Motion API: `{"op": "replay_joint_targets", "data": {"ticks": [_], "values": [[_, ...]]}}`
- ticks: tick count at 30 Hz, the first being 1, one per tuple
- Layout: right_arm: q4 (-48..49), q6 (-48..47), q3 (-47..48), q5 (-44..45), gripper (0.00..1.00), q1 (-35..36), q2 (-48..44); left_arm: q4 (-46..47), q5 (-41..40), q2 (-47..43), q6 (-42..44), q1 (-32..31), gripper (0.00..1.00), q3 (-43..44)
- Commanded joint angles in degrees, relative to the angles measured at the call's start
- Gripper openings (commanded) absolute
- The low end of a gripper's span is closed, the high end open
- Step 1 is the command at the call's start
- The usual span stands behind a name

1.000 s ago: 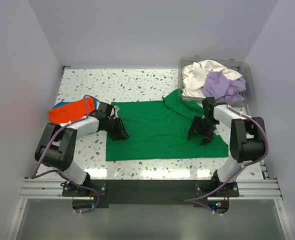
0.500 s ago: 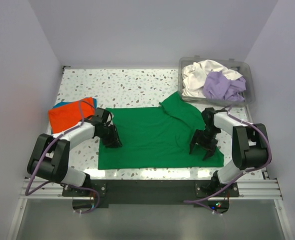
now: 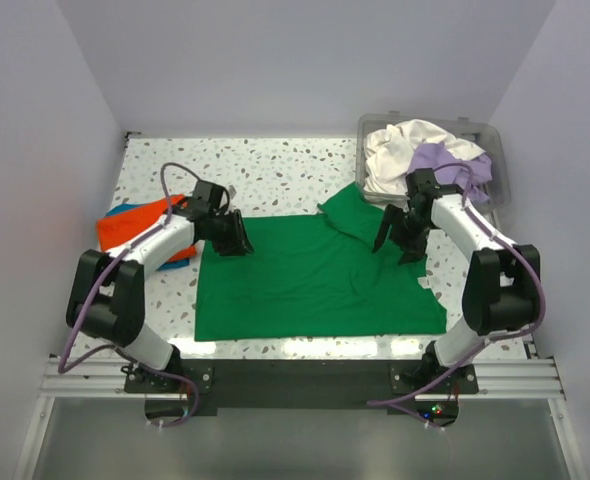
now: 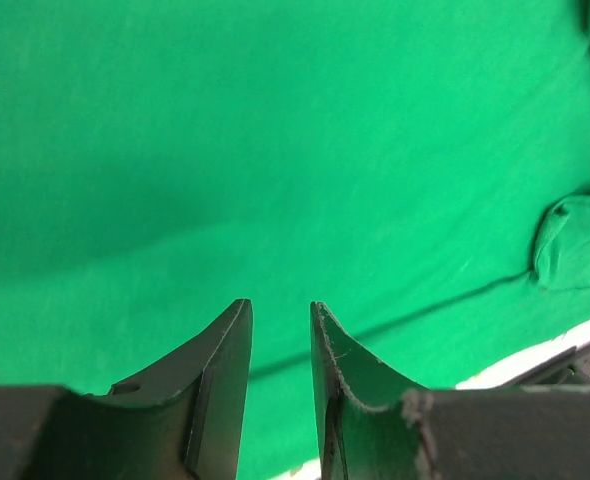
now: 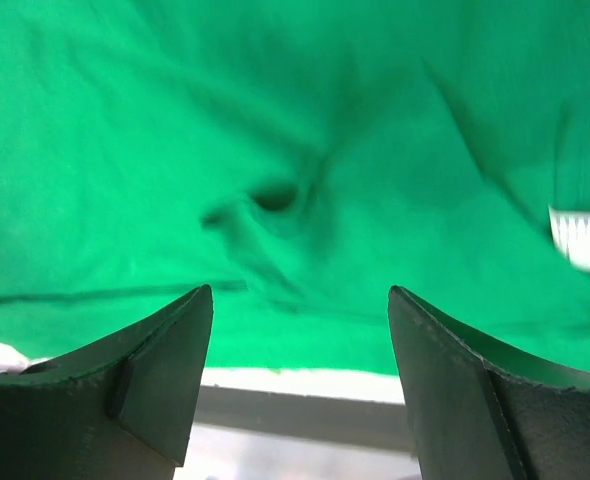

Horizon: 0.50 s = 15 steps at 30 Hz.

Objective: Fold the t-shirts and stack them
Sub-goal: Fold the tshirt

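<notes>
A bright green t-shirt point(image 3: 315, 275) lies spread flat in the middle of the table, with one sleeve bunched at its far right point(image 3: 350, 212). My left gripper point(image 3: 235, 240) hovers over the shirt's far left corner. Its jaws stand a narrow gap apart with nothing between them point(image 4: 280, 303), and green cloth point(image 4: 275, 130) shows below. My right gripper point(image 3: 395, 245) is wide open and empty over the shirt's far right part point(image 5: 300, 290). Wrinkled green cloth point(image 5: 275, 100) lies beneath it. A folded orange shirt point(image 3: 135, 228) lies on a blue one at the left.
A clear plastic bin point(image 3: 495, 185) at the back right holds a white shirt point(image 3: 400, 150) and a lavender shirt point(image 3: 445, 165). A white label point(image 3: 424, 285) shows at the green shirt's right edge, and also in the right wrist view point(image 5: 582, 238). The speckled table point(image 3: 275, 165) extends behind the shirt.
The green shirt slid toward the near edge with both grippers. Both grippers have since moved back toward its far edge, and the shirt stays where it was pulled.
</notes>
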Motion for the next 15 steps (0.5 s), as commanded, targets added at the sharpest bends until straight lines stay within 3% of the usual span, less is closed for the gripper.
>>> {"op": "replay_joint_targets", "data": {"ticks": [1, 8, 15], "values": [[8.51, -1.72, 1.57, -1.27, 0.74, 0.14, 4.62, 6.19, 2.67, 5.16, 2.61, 0.25, 0.34, 2.35], [15.37, -0.93, -0.53, -1.1, 0.74, 0.22, 9.11, 6.03, -2.76, 8.34, 5.51, 0.43, 0.34, 2.62], [12.66, -1.02, -3.52, 2.95, 0.74, 0.4, 12.62, 5.51, -4.97, 8.26, 5.59, 1.48, 0.32, -1.34]]}}
